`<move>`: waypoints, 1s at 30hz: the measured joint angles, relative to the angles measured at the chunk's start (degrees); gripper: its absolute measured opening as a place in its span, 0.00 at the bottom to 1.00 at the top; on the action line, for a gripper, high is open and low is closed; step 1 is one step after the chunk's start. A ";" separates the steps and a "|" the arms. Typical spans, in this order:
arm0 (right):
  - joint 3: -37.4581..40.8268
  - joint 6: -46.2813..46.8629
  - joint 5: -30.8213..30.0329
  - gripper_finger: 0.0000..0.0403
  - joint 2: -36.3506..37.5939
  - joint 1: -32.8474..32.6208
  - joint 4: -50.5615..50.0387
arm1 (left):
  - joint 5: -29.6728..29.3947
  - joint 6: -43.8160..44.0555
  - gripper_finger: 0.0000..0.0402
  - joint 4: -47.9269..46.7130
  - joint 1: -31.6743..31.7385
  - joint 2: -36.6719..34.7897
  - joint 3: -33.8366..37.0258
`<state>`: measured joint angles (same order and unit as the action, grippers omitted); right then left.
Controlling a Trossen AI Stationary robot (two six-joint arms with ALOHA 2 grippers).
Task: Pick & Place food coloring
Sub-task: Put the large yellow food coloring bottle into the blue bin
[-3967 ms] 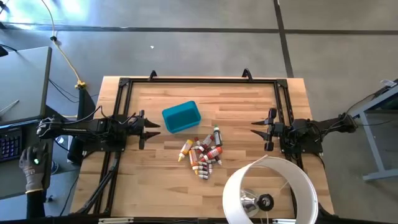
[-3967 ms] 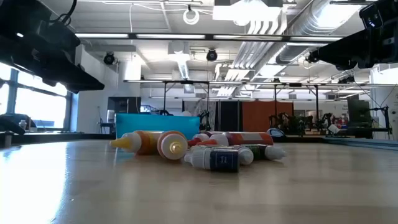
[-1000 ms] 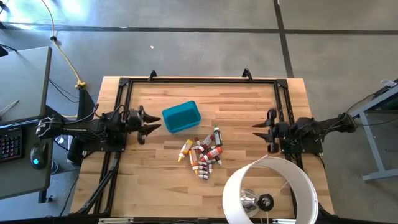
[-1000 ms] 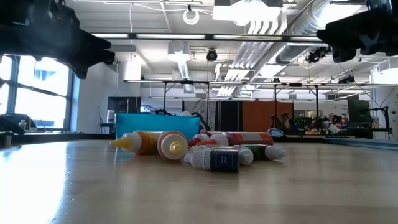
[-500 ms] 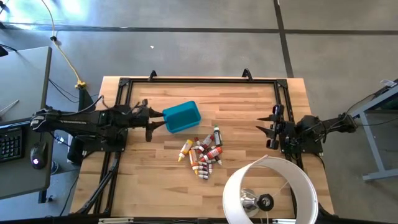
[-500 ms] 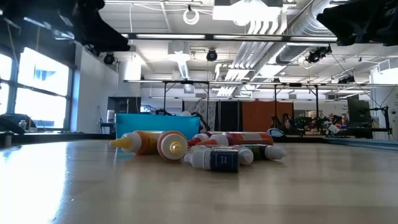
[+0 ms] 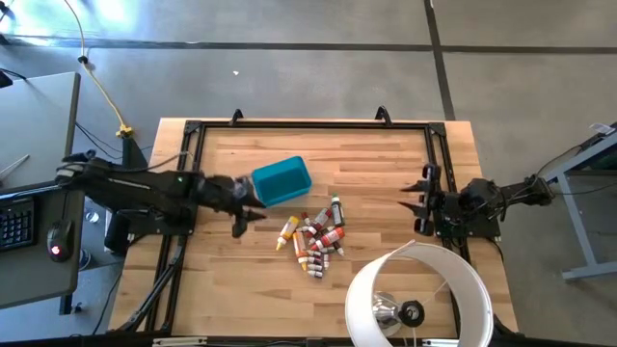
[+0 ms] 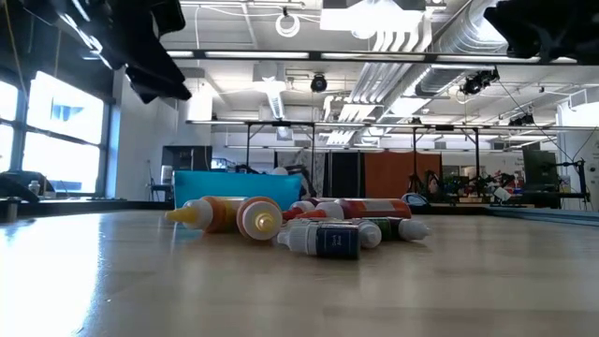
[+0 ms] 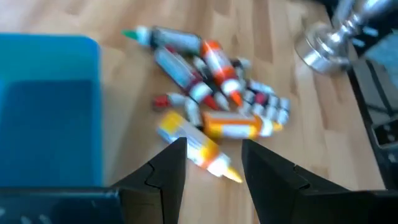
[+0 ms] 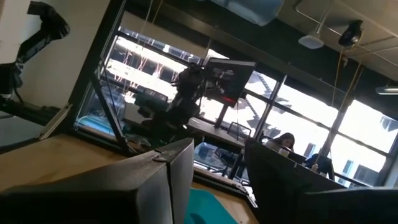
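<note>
A wooden table (image 7: 386, 154) framed by black rails is seen from above, with two dark robot arms reaching in from opposite sides. A heap of small food coloring bottles (image 7: 314, 238) in red, orange, yellow and green is piled near the middle of the table, lying on their sides and touching one another. Just beside the heap, on the side towards the far edge and the left arm, a teal bin (image 7: 281, 181) is set at a slight angle. The left gripper (image 7: 253, 204) is extended over the table, next to the bin and near the bottles, apart from both. In the left wrist view its two dark fingers (image 9: 169, 167) are parted with a clear gap between them, nothing is held, and the yellow bottle (image 9: 198, 148) at the edge of the heap is seen just beyond the fingertips. The right gripper (image 7: 418, 197) is kept at the right side rail, well apart from the bottles, with its fingers spread and nothing held. A white lamp shade (image 7: 421, 296) is seen at the near right corner of the table.
</note>
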<state>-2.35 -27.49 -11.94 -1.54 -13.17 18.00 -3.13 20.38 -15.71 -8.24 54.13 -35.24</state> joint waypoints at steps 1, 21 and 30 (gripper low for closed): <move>0.00 0.00 0.03 0.34 0.00 0.00 0.32 | -1.00 1.19 0.38 0.09 -1.67 1.27 0.00; -0.04 -12.62 -7.45 0.34 0.01 0.00 11.93 | -17.73 25.29 0.38 2.98 -13.92 19.01 0.00; -0.04 -22.99 -7.08 0.34 0.00 0.00 18.10 | -16.66 32.16 0.38 16.85 -13.92 24.16 0.00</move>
<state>-2.39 -50.47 -19.02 -1.54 -13.17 36.10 -19.79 52.54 1.14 -22.15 78.29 -35.24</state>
